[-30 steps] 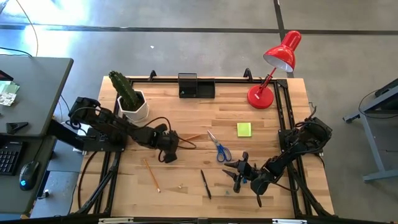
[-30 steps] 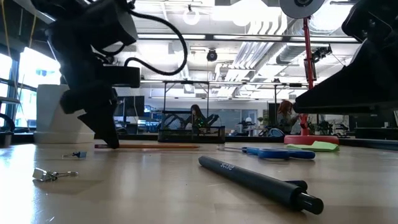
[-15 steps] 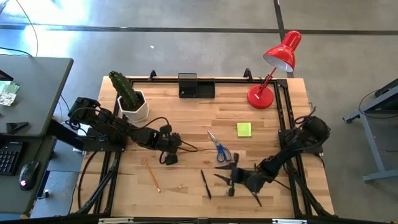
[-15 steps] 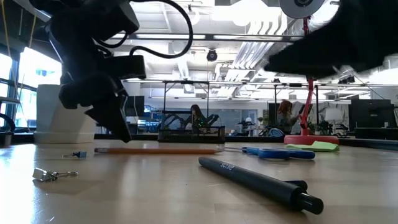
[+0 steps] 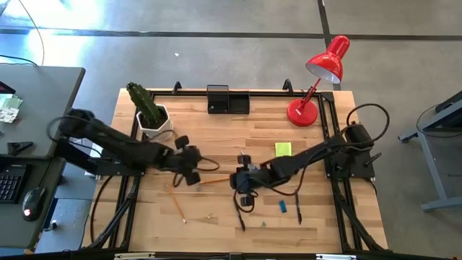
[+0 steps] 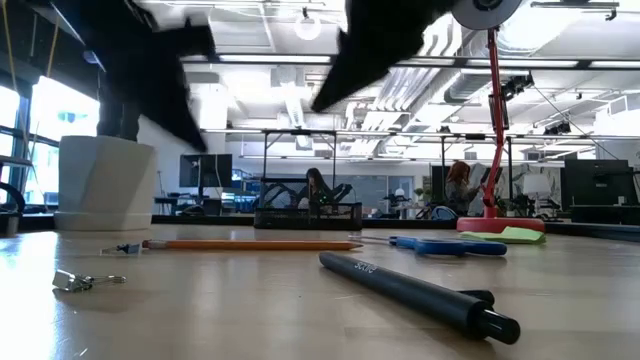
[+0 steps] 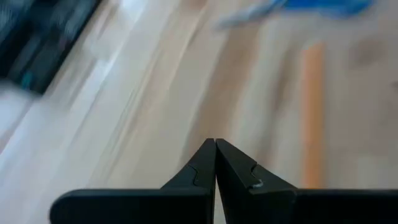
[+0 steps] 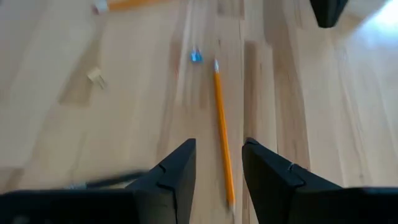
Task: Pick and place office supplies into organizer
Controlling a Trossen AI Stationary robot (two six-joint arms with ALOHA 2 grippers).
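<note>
My left gripper (image 5: 191, 177) (image 7: 216, 149) hangs shut and empty above the table's middle left. An orange pencil (image 5: 211, 181) (image 7: 311, 112) lies flat just to its right. My right gripper (image 5: 242, 193) (image 8: 217, 144) is open over the table's middle, clear of the wood, and points toward a second pencil (image 5: 175, 202) (image 8: 222, 134) lying flat beyond its fingers. The right arm covers the scissors in the high view; they lie flat in the low view (image 6: 445, 244). A black pen (image 5: 238, 214) (image 6: 415, 293), a blue eraser (image 5: 283, 206) and a yellow-green sticky pad (image 5: 283, 149) rest on the wood. The black organizer (image 5: 227, 100) stands at the far edge.
A white pot with a cactus (image 5: 151, 115) stands far left and a red desk lamp (image 5: 317, 79) far right. Another black pen (image 5: 297, 209) lies near the eraser. A small metal clip (image 6: 85, 282) and a tiny blue bit (image 6: 125, 248) lie near the front.
My left gripper has risen from the table beside the orange pencil, staying shut. My right gripper has swung from the near right corner up and toward the table's middle, rolling as it went, and stays open. The eraser and a pen it stood over now show.
</note>
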